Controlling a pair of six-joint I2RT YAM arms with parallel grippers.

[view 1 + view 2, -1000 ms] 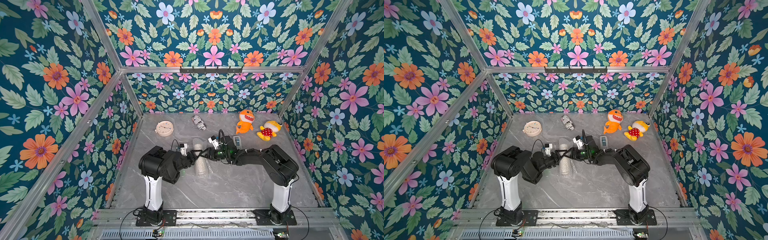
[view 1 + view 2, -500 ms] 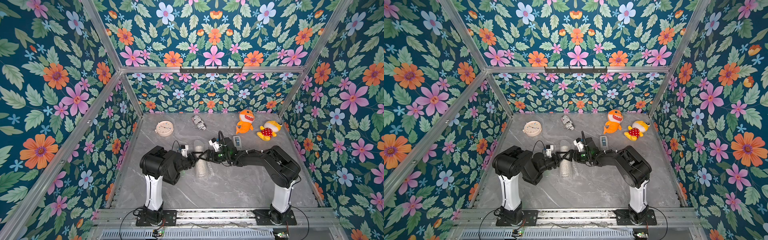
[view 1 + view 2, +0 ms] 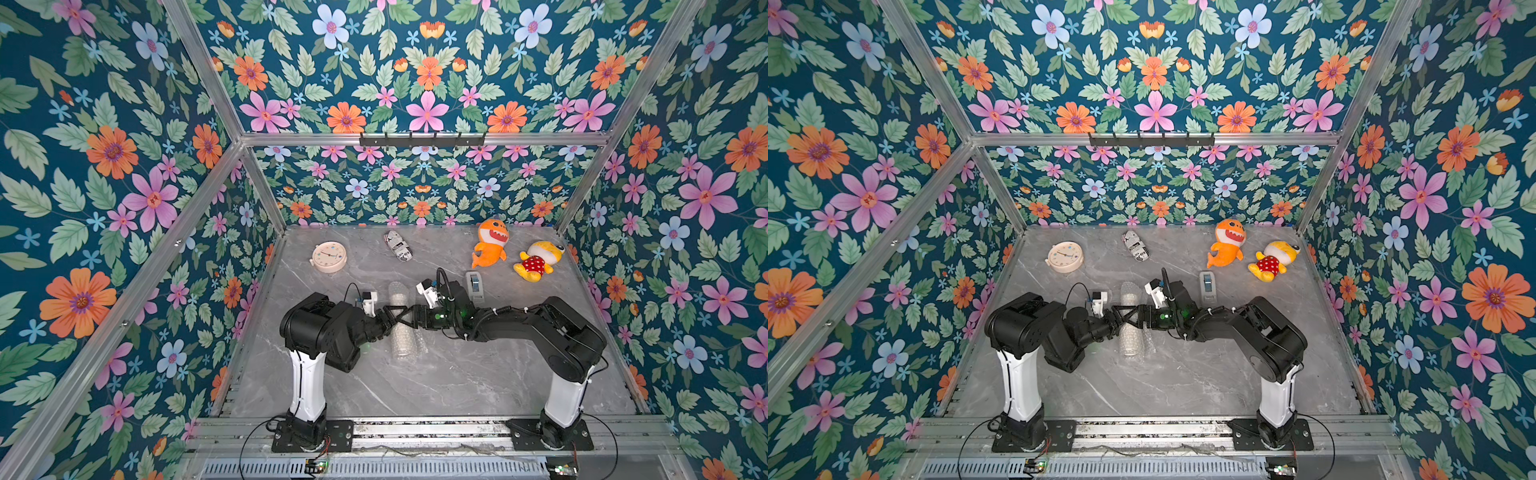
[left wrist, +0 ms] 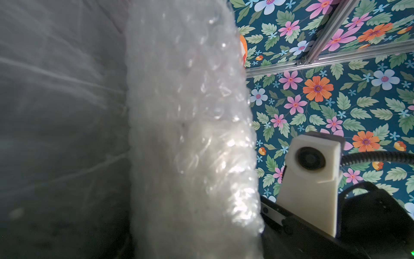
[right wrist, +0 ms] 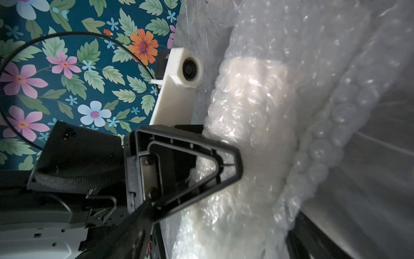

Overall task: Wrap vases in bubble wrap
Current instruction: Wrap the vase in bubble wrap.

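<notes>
Both arms stand on their bases at the near edge of the table [image 3: 415,386]. Each one goes up on a white link, bends at a black elbow and then reaches low and inward. The left arm [image 3: 328,328] and the right arm [image 3: 540,328] meet at the middle, above one object.

This object is the bubble wrap [image 3: 401,336], rolled into a long bundle that lies flat on the table and runs from near to far. The vase [image 5: 253,94] is inside it. In the right wrist view it shows only as a cream-white body behind the bubbles.

Both wrists are turned on the side, with the white camera mount on the far side of each gripper.

The left gripper [image 3: 390,323] is at the left side of the roll. Its jaws stand partly open. One black triangular finger [image 5: 233,157] presses into the wrap just over the vase, and the second finger is hidden on the other side of the roll, so the jaws pinch the wrap.

The right gripper [image 3: 398,316] comes from the opposite side, over the same part of the roll. In its own wrist view its two fingers are blurred and wide apart, with the bundle between them. The jaws are spread and I see no clamp on the wrap.
</notes>
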